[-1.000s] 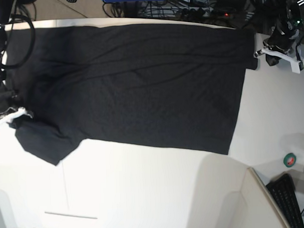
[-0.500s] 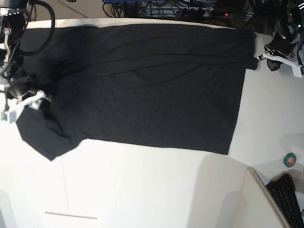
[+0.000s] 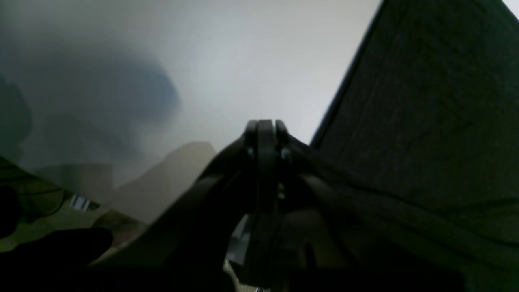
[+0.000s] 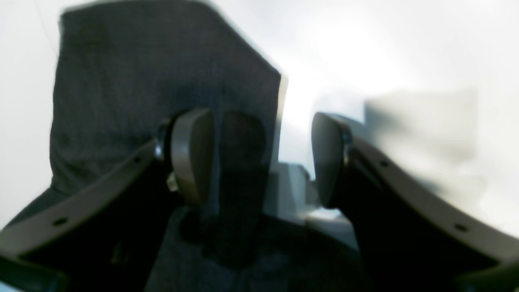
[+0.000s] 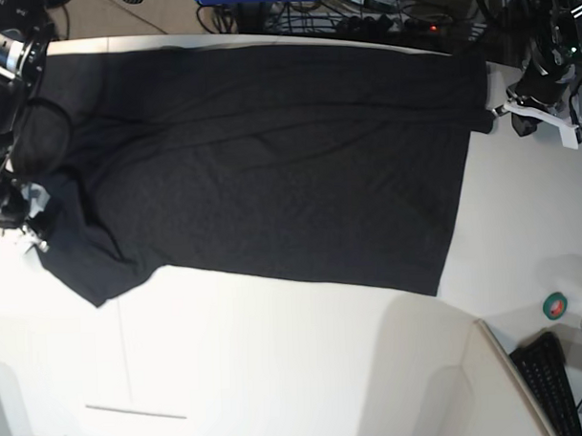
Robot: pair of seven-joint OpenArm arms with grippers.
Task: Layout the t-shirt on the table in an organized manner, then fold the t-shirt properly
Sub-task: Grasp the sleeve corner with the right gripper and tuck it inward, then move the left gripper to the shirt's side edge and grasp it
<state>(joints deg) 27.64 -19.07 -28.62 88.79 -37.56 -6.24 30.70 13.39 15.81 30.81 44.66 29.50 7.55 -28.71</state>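
The right gripper, clamped on the t-shirt sleeve a second ago, is now opened and low over the cloth; the sleeve is laid flatter on the table.

i can't make out any print on the black soft fabric t-shirt — base view shows plain dark cloth. right wrist view is smeared, and the off-white smooth table there is blown out — no detail.
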